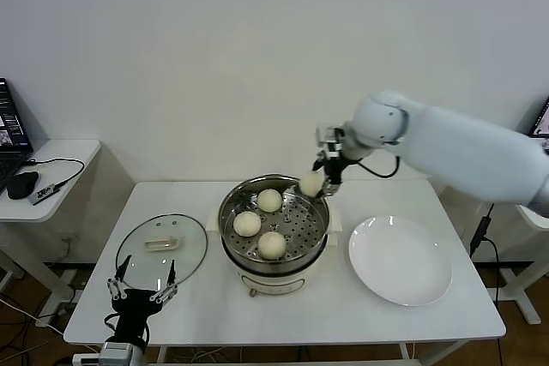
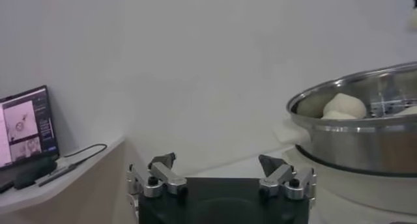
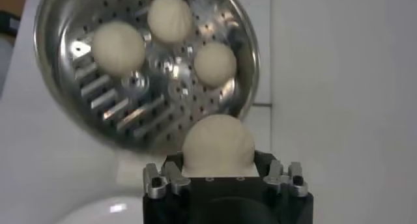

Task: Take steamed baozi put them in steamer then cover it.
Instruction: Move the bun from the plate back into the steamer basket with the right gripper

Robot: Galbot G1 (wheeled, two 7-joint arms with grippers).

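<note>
A plain white wall stands behind a white table, and on that table there is one steamer, one cover and one white plate. The steamer sits in the middle, a shiny steel pot on a cream base, with three steamed baozi on its perforated tray: one toward the back, one on the left and one at the front. A fourth bun is up in the air just above the pot's far right rim, clasped between the fingers of the right gripper, which reaches in from the right. The glass cover lies flat on the table to the left of the steamer, handle up. The plate lies to the right of the pot. The left gripper hangs at the table's near left edge, just in front of the cover, its fingers spread wide with nothing between them. A side desk with a mouse stands at the far left.
</note>
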